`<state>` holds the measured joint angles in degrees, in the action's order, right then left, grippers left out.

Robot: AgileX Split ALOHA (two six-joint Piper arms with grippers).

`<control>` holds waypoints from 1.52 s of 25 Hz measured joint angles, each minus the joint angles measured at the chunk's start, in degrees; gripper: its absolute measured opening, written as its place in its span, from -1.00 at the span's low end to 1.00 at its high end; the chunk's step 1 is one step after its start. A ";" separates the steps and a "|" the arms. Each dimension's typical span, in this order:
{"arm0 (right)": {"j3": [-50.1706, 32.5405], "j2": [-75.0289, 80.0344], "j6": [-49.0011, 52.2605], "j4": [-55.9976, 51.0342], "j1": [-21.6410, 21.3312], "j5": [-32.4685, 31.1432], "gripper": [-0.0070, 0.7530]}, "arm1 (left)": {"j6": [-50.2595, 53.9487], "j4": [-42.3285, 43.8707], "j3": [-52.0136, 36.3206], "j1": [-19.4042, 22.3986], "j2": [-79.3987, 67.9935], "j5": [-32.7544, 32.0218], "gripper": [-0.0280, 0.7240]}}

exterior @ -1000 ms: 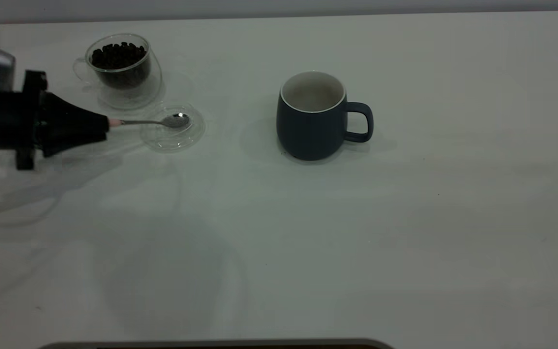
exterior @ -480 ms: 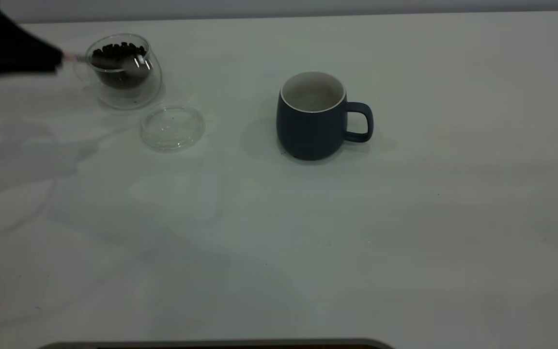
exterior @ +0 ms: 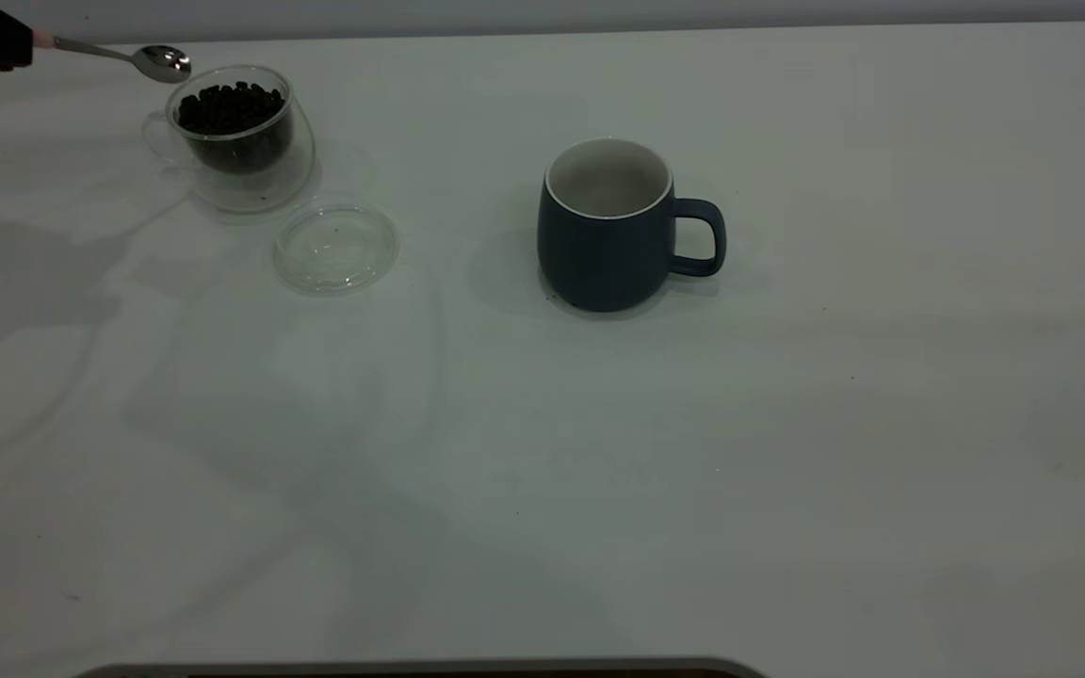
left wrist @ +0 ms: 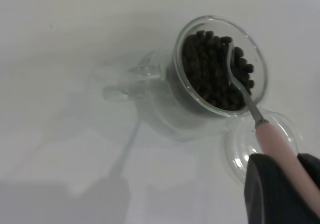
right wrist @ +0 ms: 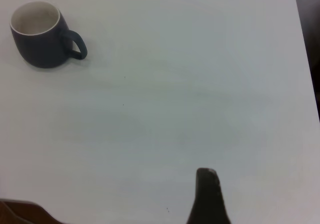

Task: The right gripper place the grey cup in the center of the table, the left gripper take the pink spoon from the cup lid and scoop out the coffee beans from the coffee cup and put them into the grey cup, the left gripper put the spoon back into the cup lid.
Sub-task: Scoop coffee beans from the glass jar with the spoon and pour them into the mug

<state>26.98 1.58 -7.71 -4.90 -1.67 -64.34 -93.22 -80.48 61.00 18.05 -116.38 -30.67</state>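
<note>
My left gripper (exterior: 20, 42) sits at the table's far left corner, shut on the pink spoon (exterior: 119, 54) by its pale pink handle (left wrist: 272, 141). The shiny bowl of the spoon hovers over the far left rim of the coffee cup (exterior: 236, 141) and looks bare. In the left wrist view the bowl lies over the coffee beans (left wrist: 207, 68). The cup lid (exterior: 335, 247) lies bare in front of the coffee cup. The grey cup (exterior: 604, 254) stands upright mid-table, handle to the right, its inside white. My right gripper (right wrist: 207, 184) is out of the exterior view, far from the grey cup (right wrist: 40, 51).
The white table (exterior: 693, 452) stretches wide in front of and to the right of the grey cup. Its right edge shows in the right wrist view, with dark floor beyond. A dark strip runs along the near edge.
The left gripper took the spoon off the lid, lifted it over the coffee cup, then raised it up and back left above the rim. The lid now lies bare.
</note>
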 joint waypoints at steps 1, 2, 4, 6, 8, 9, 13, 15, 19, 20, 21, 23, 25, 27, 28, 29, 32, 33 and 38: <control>0.00 0.00 0.00 0.00 0.00 0.00 0.57 | -1.37 -0.93 0.06 0.00 -0.69 0.06 -0.62; 0.00 0.00 0.00 0.00 0.00 0.00 0.57 | -2.22 -1.61 0.25 0.00 -1.49 0.06 -0.62; 0.00 0.00 0.00 0.00 0.00 0.00 0.57 | -3.46 -2.44 1.21 0.00 -3.16 0.06 -0.62; 0.00 0.00 0.00 0.00 0.00 0.00 0.57 | -3.81 -2.77 2.05 0.00 -4.63 -0.19 -0.62; 0.00 0.00 0.00 0.00 0.00 0.00 0.57 | -3.99 -2.79 2.97 0.00 -5.76 -0.23 -0.62; 0.00 0.00 0.00 0.00 0.00 0.00 0.57 | -4.02 -2.95 3.40 0.00 -6.16 -0.29 -0.62; 0.00 0.00 0.00 0.00 0.00 0.00 0.57 | -4.09 -3.65 5.37 -0.23 -8.39 -0.72 -0.62; 0.00 0.00 0.00 0.00 0.00 0.00 0.57 | -4.09 -3.78 6.39 -0.69 -9.82 -1.07 -0.62; 0.00 0.00 0.00 0.00 0.00 0.00 0.57 | -3.36 -3.91 6.98 -1.44 -11.63 -1.94 -0.62; 0.00 0.00 0.00 0.00 0.00 0.00 0.57 | -2.94 -3.96 7.02 -1.56 -11.75 -2.00 -0.62; 0.00 0.00 0.00 0.00 0.00 0.00 0.57 | -2.31 -3.96 7.04 -1.62 -11.74 -2.00 -0.62; 0.00 0.00 0.00 0.00 0.00 0.00 0.57 | -0.64 -4.03 7.28 -1.69 -11.74 -2.07 -0.62; 0.00 0.00 0.00 0.00 0.00 0.00 0.57 | 1.26 -4.03 7.33 -1.69 -11.74 -2.08 -0.62; 0.00 0.00 0.00 0.00 0.00 0.00 0.57 | 3.50 -4.03 7.33 -1.69 -11.74 -2.27 -0.62; 0.00 0.00 0.00 0.00 0.00 0.00 0.57 | 4.54 -4.03 7.33 -1.69 -11.74 -2.41 -0.62; 0.00 0.00 0.00 0.00 0.00 0.00 0.57 | 5.80 -4.03 7.33 -1.69 -11.74 -2.54 -0.62; 0.00 0.00 0.00 0.00 0.00 0.00 0.57 | 9.10 -4.03 7.33 -1.69 -11.74 -3.02 -0.62; 0.00 0.00 0.00 0.00 0.00 0.00 0.57 | 10.29 -4.03 7.33 -1.69 -11.74 -3.16 -0.62; 0.00 0.00 0.00 0.00 0.00 0.00 0.57 | 13.20 -3.98 7.33 -1.69 -11.74 -4.62 -0.62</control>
<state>26.98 1.58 -7.71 -4.90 -1.67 -64.34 -80.03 -84.46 68.32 16.36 -128.12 -35.29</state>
